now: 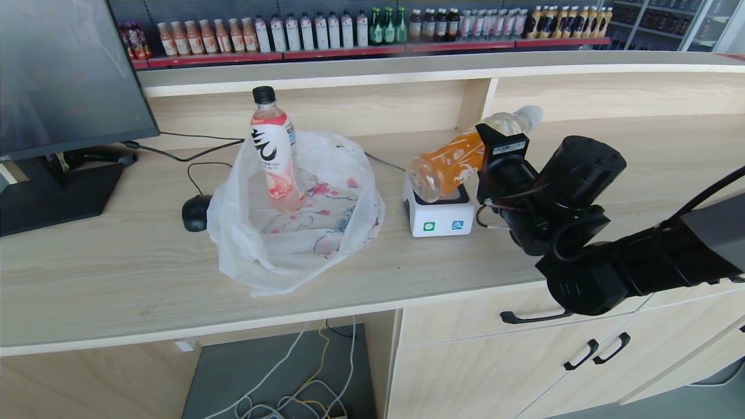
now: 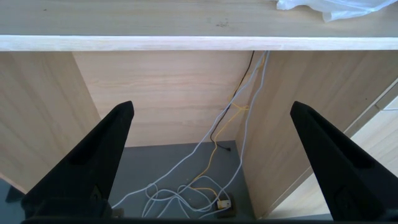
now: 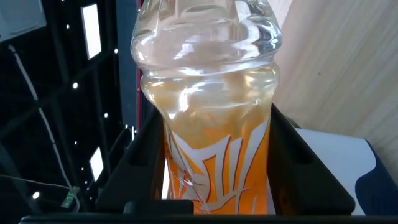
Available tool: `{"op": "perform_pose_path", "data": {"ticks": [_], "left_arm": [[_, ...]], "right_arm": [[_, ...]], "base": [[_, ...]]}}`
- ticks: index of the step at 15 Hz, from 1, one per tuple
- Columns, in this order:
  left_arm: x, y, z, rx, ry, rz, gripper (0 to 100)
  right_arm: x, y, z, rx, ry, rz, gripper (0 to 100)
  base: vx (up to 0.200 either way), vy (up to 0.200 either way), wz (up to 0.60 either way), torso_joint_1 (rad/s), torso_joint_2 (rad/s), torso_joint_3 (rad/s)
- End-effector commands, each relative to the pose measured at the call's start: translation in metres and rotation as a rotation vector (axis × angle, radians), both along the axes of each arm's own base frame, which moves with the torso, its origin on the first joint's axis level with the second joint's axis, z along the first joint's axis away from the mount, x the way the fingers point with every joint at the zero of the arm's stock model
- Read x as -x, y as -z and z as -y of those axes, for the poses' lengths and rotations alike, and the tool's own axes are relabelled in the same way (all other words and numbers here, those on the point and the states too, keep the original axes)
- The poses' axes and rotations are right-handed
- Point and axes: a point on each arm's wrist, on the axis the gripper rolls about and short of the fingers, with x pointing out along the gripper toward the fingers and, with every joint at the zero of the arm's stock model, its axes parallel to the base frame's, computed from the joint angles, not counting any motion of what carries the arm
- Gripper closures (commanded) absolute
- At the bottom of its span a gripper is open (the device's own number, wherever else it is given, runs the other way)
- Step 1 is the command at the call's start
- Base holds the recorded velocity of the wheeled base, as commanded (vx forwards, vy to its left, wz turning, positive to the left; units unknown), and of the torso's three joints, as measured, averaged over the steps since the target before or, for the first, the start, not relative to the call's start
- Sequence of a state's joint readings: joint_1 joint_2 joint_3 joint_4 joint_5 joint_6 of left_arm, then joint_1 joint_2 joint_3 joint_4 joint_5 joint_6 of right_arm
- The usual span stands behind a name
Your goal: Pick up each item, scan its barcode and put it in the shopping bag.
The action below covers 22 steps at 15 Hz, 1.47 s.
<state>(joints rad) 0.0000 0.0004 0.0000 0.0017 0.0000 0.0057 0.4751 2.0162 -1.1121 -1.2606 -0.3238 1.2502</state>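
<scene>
A wooden counter (image 1: 116, 273) is seen under the right gripper (image 1: 493, 146), and its front edge lies below and ahead of the left gripper (image 2: 208, 162). A dark monitor (image 1: 64, 70) stands on the counter, well to the left of the right gripper. A white shopping bag (image 1: 349, 198) is spread open on the counter, to the left of the right gripper and well apart from it. The right gripper is clamped on an orange drink bottle (image 1: 451, 160) around its middle. The bottle is tilted almost flat, its base pointing down and left of the fingers and its clear neck up and to the right. A pink drink bottle (image 1: 273, 157) with a black cap stands upright inside the bag. A small white scanner (image 1: 439, 221) sits just below the held bottle's base; whether they touch cannot be told. A black mouse (image 1: 196, 212) lies just to the left of the bag. The left gripper's fingers are spread wide with nothing held between them, and loose cables (image 2: 205, 186) are seen on the floor past them.
</scene>
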Motion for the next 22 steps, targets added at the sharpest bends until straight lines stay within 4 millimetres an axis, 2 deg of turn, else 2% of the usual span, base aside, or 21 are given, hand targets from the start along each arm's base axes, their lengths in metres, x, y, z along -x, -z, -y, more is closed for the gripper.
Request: {"op": "perform_pose_path", "data": {"ticks": [1, 8, 12, 18, 19, 21, 22], "left_arm": [[0.000, 0.000, 0.000, 0.000, 0.000, 0.002, 0], [0.000, 0.000, 0.000, 0.000, -0.002, 0.001, 0], [0.000, 0.000, 0.000, 0.000, 0.000, 0.001, 0], [0.000, 0.000, 0.000, 0.000, 0.000, 0.001, 0], [0.000, 0.000, 0.000, 0.000, 0.000, 0.001, 0], [0.000, 0.000, 0.000, 0.000, 0.000, 0.001, 0], [0.000, 0.000, 0.000, 0.000, 0.000, 0.001, 0]], "right_arm": [[-0.001, 0.001, 0.000, -0.005, -0.001, -0.003, 100], [-0.003, 0.002, 0.001, -0.009, 0.002, -0.005, 100], [0.000, -0.005, 0.002, -0.031, 0.001, 0.036, 100], [0.020, -0.033, 0.003, -0.058, -0.016, 0.100, 100], [0.030, -0.045, 0.004, -0.056, -0.021, 0.128, 100], [0.042, -0.055, -0.001, -0.033, -0.031, 0.155, 100], [0.056, -0.061, -0.007, 0.028, -0.039, 0.177, 100]], "base": [[0.000, 0.000, 0.00, 0.000, 0.00, 0.000], [0.000, 0.000, 0.00, 0.000, 0.00, 0.000], [0.000, 0.000, 0.00, 0.000, 0.00, 0.000], [0.000, 0.000, 0.00, 0.000, 0.00, 0.000], [0.000, 0.000, 0.00, 0.000, 0.00, 0.000], [0.000, 0.000, 0.00, 0.000, 0.00, 0.000], [0.000, 0.000, 0.00, 0.000, 0.00, 0.000]]}}
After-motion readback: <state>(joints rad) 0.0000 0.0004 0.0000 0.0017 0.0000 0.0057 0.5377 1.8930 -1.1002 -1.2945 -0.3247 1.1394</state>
